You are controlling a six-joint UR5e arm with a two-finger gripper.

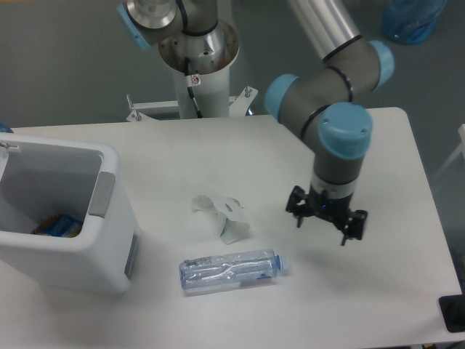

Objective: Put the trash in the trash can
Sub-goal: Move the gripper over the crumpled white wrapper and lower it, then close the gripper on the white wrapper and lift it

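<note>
A crumpled white paper cup (222, 214) with green marking lies on the white table near its middle. A crushed clear plastic bottle (231, 270) with a blue cap lies just in front of it, cap pointing right. The large white trash can (80, 218) with a grey handle panel stands at the left; something blue and orange lies inside it. My gripper (324, 227) hangs above the table to the right of both items, apart from them. It is open and empty.
The arm's base post (197, 62) stands behind the table's far edge. A blue object (413, 18) sits on the floor at the top right. A dark object (453, 313) sits at the table's front right corner.
</note>
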